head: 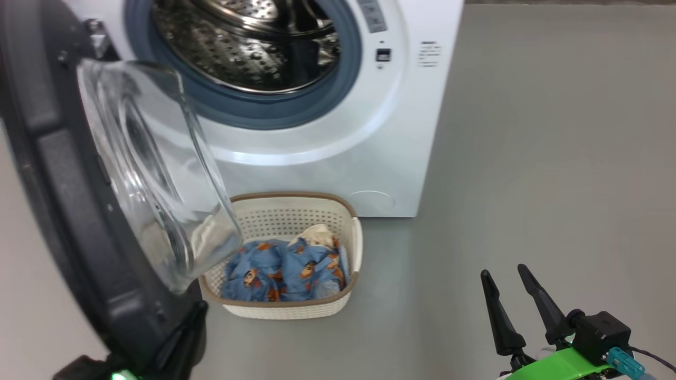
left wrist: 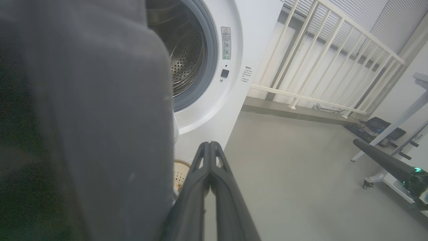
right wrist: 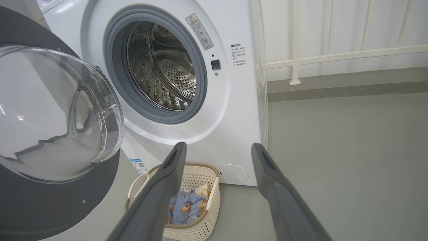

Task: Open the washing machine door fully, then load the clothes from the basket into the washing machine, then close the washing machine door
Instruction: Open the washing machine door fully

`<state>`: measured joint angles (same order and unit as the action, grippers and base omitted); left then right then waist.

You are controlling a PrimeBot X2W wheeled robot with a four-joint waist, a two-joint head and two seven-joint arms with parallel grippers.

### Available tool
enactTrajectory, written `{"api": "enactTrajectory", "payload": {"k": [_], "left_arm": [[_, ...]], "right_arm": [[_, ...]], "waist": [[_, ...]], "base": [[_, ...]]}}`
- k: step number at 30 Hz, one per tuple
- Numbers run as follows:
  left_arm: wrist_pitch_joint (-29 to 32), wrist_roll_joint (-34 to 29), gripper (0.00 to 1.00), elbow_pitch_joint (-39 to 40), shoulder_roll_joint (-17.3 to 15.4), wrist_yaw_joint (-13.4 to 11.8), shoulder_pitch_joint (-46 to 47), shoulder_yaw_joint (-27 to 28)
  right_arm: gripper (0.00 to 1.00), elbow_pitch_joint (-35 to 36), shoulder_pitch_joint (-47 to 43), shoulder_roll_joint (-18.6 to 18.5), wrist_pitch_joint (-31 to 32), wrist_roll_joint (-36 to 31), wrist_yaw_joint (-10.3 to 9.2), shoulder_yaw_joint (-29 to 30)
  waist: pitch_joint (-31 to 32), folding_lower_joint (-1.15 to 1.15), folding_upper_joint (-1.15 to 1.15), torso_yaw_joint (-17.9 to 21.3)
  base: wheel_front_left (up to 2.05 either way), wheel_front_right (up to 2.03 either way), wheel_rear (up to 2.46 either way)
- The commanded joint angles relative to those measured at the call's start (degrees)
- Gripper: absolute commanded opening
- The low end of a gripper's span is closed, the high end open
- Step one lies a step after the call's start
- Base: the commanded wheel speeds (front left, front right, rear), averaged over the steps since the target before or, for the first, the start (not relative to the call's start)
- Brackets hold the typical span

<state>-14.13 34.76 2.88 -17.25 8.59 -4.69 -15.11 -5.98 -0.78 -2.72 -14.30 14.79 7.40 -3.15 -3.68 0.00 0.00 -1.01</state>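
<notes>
The washing machine (head: 327,137) stands with its steel drum (right wrist: 160,67) exposed. The washing machine door (head: 79,221) is swung out to the left, its clear glass bowl (right wrist: 57,113) facing the opening. On the floor below sits the basket (head: 348,237), holding the clothes (head: 285,272), blue bear-print fabric with a cream piece. My left gripper (head: 200,311) is shut with nothing in it, close against the door's lower rim (left wrist: 100,117); its fingers (left wrist: 204,174) lie pressed together. My right gripper (head: 507,274) hangs open to the right of the basket, and through its fingers (right wrist: 167,180) I see the basket (right wrist: 207,187).
Grey floor (head: 528,158) stretches open to the right of the machine. A white railing (left wrist: 317,67) runs behind it. A dark case (left wrist: 381,125) and a white frame's legs (left wrist: 401,127) stand further right.
</notes>
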Motion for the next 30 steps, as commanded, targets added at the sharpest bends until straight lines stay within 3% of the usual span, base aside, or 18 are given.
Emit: {"api": "enactTrajectory", "payload": {"k": [1,15,30], "left_arm": [[-0.76,1.42,0.0,-0.38,-2.6,-1.3,2.85,5.2],[-0.63,2.51,0.0,-5.48,-5.91,-3.22,3.45,10.44],[1.3,4.75,0.0,-18.96,-14.66,-2.24,12.38,15.14]], "right_arm": [[1.0,1.15,2.53,-0.16,-0.7,0.7,0.09,-1.32],[1.0,0.53,3.26,-0.16,-0.7,1.27,0.09,-0.11],[1.0,0.6,4.69,-0.16,-0.7,1.68,0.09,0.33]], "waist": [[0.16,0.0,0.0,-2.13],[0.46,0.0,0.0,-8.25],[-2.55,0.0,0.0,-11.56]], "base": [[0.0,0.0,0.0],[0.0,0.0,0.0],[0.0,0.0,0.0]]}}
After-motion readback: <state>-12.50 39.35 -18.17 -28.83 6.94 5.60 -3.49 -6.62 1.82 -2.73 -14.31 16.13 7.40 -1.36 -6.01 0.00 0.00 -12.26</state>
